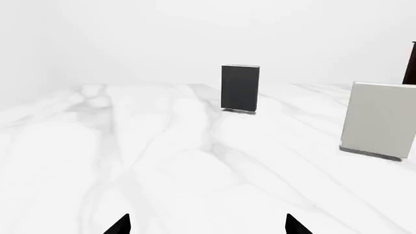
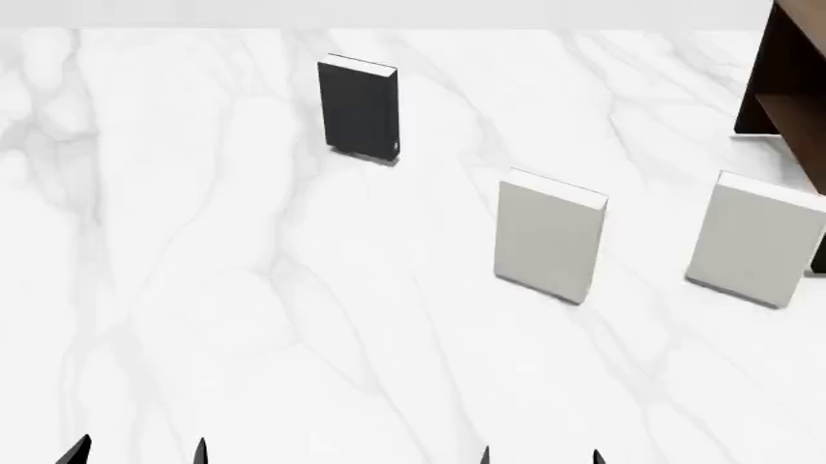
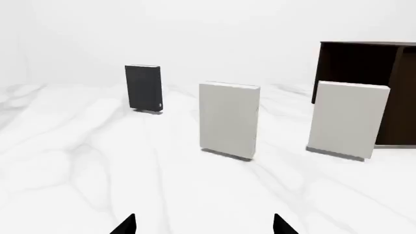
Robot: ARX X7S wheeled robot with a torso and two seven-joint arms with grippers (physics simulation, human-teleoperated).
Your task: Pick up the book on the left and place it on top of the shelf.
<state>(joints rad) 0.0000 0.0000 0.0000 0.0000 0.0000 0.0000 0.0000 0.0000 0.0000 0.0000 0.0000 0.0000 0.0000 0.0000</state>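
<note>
Across the white marble bench (image 2: 193, 290) a wide bare stretch lay between the tools and the standing books, with the far edge running just behind the black book (image 2: 359, 106). That book stood upright (white page edges showing along its top) toward the back on the left, well apart from everything else. Two pale books stood nearer and further right: the middle one (image 2: 550, 237) and the right-hand one (image 2: 756, 240), the latter near the dark brown shelf (image 2: 787, 77), which sat at the far right corner and was cut off by the picture's edge.

The left tool (image 2: 138, 452) hovered low at the near edge, only its two dark fingertips (image 1: 120, 225) in view, spread apart and gripping nothing. From its own camera the black book (image 1: 240, 88) stood well ahead across bare bench, slightly to the right of the gap between the fingers.

The right tool (image 2: 540, 456) sat likewise at the near edge, fingertips (image 3: 124, 225) parted and empty, the middle pale book (image 3: 229, 120) ahead of it and the black book (image 3: 143, 87) farther back to the left.
</note>
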